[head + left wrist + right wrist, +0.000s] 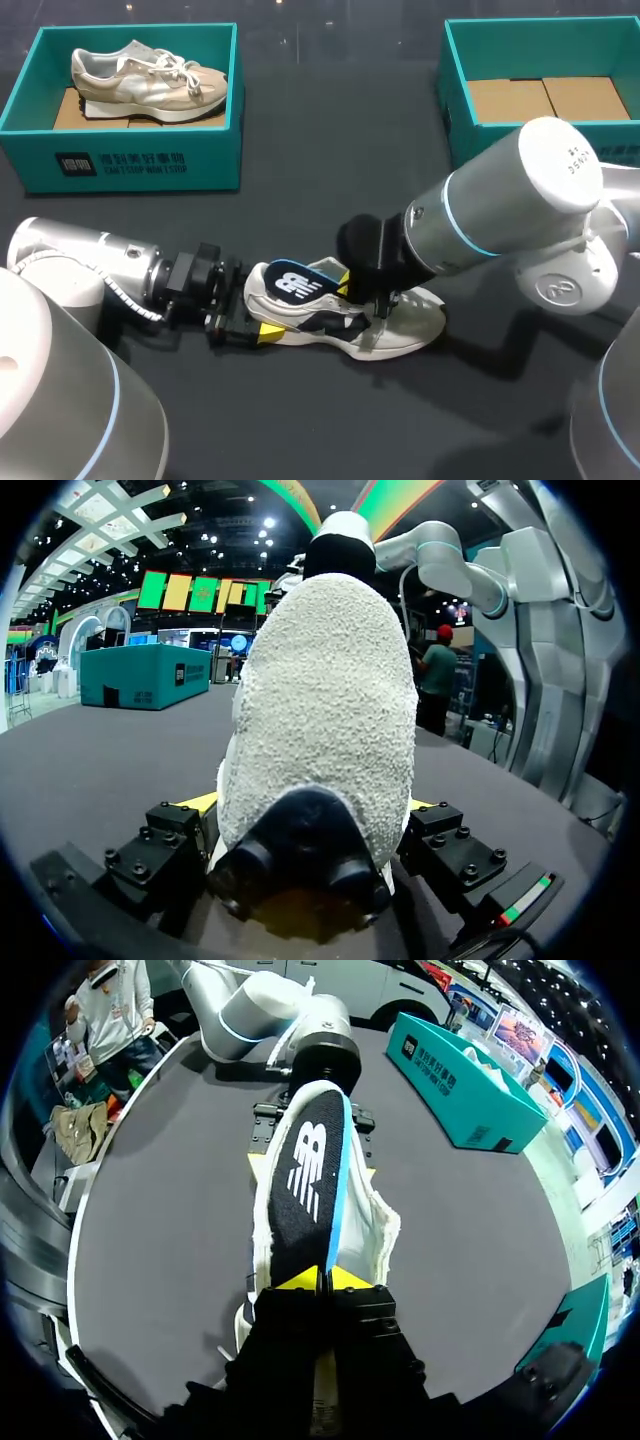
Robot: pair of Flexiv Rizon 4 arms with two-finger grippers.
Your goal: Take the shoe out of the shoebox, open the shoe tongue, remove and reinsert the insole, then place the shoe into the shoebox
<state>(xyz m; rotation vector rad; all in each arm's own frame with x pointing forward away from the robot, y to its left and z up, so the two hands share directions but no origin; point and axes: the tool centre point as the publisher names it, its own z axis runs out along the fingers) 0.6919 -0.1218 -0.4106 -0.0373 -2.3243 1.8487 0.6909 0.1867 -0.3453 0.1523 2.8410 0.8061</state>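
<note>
The dark worktop point(330, 150) carries 2 teal shoeboxes along its far edge. The left shoebox point(130, 160) holds 1 beige shoe point(150, 80), which lies on its sole. The right shoebox point(460, 120) shows only its cardboard floor. The white-and-black shoe point(410, 335) is outside both boxes. It lies on the worktop near the front, roughly midway between the 2 arms, with its heel toward the left arm and its toe toward the right arm. The left claw point(258, 318) comes in low from the left side and is clamped on the heel. In the left wrist view, the shoe's textured heel point(320, 710) fills the gap of the left claw point(310, 810), with 1 yellow-tipped finger point(198, 802) against each side. The right claw point(348, 288) comes in from the right side and sits above the shoe opening. In the right wrist view, the right claw point(322, 1280) has its 2 yellow tips closed together, pinching the near end of the insole point(305, 1180). The insole is black with a white logo and a blue edge. It extends ahead of the right claw along the shoe point(375, 1230) toward the left claw point(310, 1125). In the head view, the heel end of the insole point(295, 283) stands raised above the shoe's collar, just beside the left claw.
</note>
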